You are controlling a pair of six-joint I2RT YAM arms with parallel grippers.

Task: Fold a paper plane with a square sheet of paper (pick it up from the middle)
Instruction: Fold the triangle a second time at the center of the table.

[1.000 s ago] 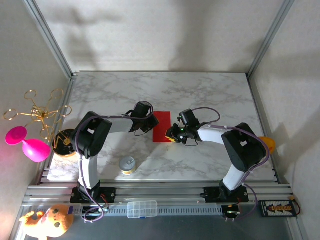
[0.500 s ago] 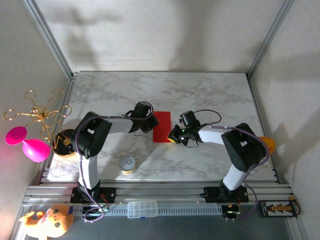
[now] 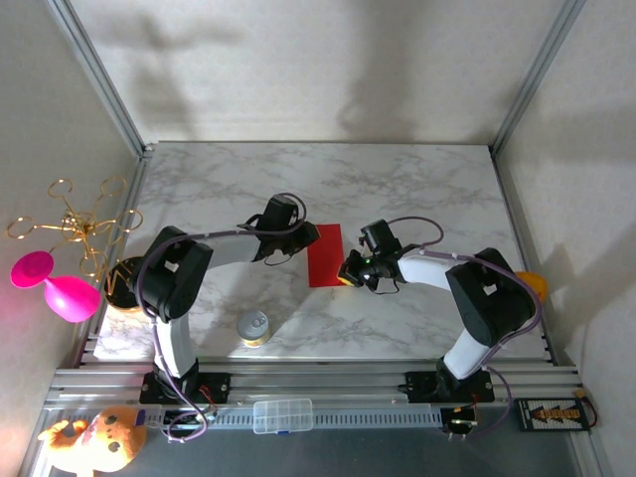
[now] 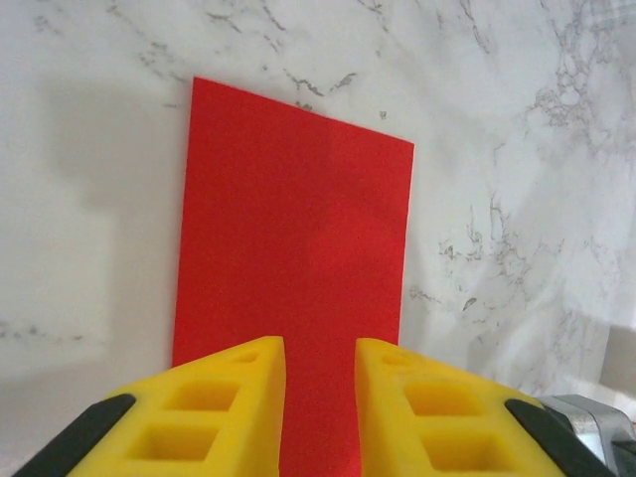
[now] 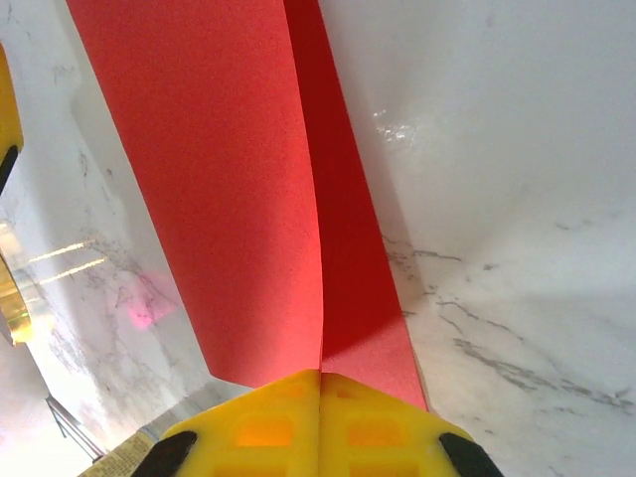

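Observation:
The square sheet of paper point(image 3: 325, 255) is bright red and lies doubled into a tall rectangle at the table's centre, with no paper plane shape. In the left wrist view the paper point(image 4: 298, 238) lies flat on the marble. My left gripper point(image 3: 306, 238) hovers at its left edge, and the yellow fingers point(image 4: 224, 407) of the left gripper point(image 4: 320, 397) stand a narrow gap apart above it, pinching nothing. My right gripper point(image 3: 345, 273) is at the paper's near right corner. It point(image 5: 320, 388) is shut on the paper point(image 5: 219, 189), whose two layers rise from between the fingers.
A small tin can point(image 3: 253, 328) stands near the front left of the table. A black and gold round object point(image 3: 124, 281), a gold wire stand point(image 3: 75, 219) and a pink toy point(image 3: 55, 283) sit at the left edge. An orange object point(image 3: 534, 286) sits behind the right arm.
The right gripper has shut on the paper's near right corner. The left gripper has opened a little and risen. The paper has slid slightly to the right.

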